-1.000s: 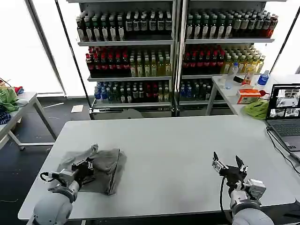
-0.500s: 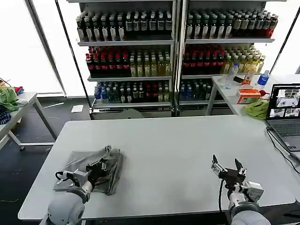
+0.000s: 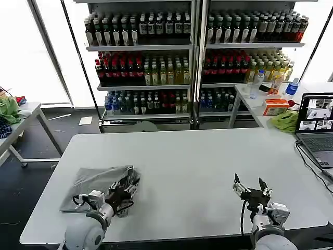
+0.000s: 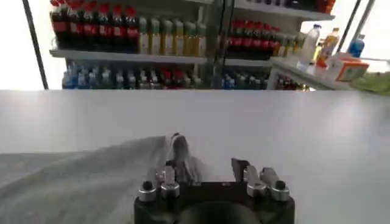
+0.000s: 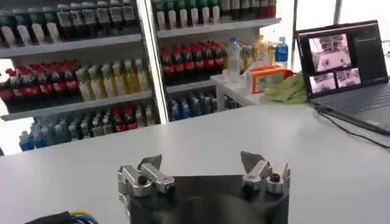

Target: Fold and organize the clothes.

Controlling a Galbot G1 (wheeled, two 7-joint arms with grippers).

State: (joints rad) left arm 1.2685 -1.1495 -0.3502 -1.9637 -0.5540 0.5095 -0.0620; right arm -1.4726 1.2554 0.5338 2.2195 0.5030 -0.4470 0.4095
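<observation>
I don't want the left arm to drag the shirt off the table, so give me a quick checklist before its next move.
1. Left gripper over the T-shirt: ok, it sits at the shirt's right edge.
2. Left grip on the cloth: none; in the left wrist view a ridge of cloth rises by one finger, but the gripper is open.
3. T-shirt fully on the table: ok, though its left corner lies near the table's left edge.
4. Right gripper out of the way: ok, open above bare table, far from the shirt.
5. Laptop and its cable clear of both arms: ok.
</observation>
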